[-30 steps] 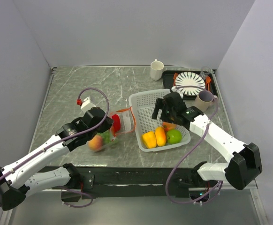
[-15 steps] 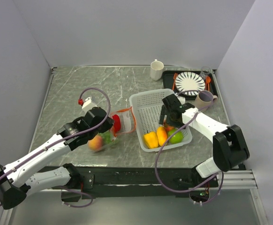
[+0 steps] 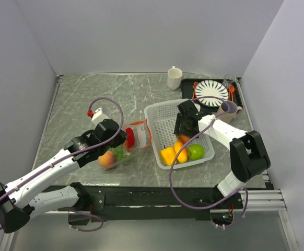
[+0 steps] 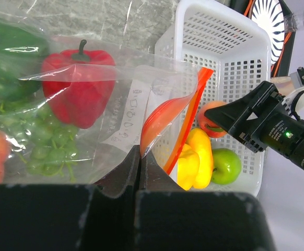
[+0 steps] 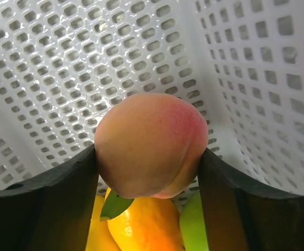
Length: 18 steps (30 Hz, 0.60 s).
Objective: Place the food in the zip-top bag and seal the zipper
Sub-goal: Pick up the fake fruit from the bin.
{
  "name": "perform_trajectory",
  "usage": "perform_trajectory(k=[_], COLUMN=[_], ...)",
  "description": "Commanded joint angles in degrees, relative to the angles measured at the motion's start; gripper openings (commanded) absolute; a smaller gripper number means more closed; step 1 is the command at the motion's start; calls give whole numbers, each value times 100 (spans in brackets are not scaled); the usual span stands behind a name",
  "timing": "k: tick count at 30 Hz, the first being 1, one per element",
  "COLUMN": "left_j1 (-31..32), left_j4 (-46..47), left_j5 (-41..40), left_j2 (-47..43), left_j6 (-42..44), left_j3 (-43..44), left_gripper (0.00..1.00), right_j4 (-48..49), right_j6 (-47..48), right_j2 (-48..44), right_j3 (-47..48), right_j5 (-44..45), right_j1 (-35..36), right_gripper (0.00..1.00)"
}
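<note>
While the left gripper (image 4: 140, 163) pinches the zip-top bag (image 4: 89, 110) tightly at lower centre, the right gripper (image 5: 149, 162) clasps the peach (image 5: 149, 138) mid-frame.

The left arm (image 3: 53, 167) and right arm (image 3: 222, 135) wear white shells with black joints; a purple cable (image 3: 108, 99) loops along each. The left end effector (image 4: 139, 157) is matte black.

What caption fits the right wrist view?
Right gripper grips a peach inside the basket, above an orange piece.
</note>
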<state>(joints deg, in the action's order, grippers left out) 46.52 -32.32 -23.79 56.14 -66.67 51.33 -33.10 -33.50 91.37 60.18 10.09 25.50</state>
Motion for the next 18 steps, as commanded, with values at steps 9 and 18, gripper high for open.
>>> perform_trajectory(k=[9, 18], left_j1=[-38, -38], left_j4=[270, 234], left_j5=[50, 59], left_j2=[20, -42], left_j6=[67, 84], left_j3=[-44, -62], left_gripper=[1, 1], right_j4=[243, 348], right_j6=[194, 273], right_j2=[205, -136], right_j3=[151, 99], right_j5=[-376, -577], right_j1=[-36, -27], right_gripper=[68, 39])
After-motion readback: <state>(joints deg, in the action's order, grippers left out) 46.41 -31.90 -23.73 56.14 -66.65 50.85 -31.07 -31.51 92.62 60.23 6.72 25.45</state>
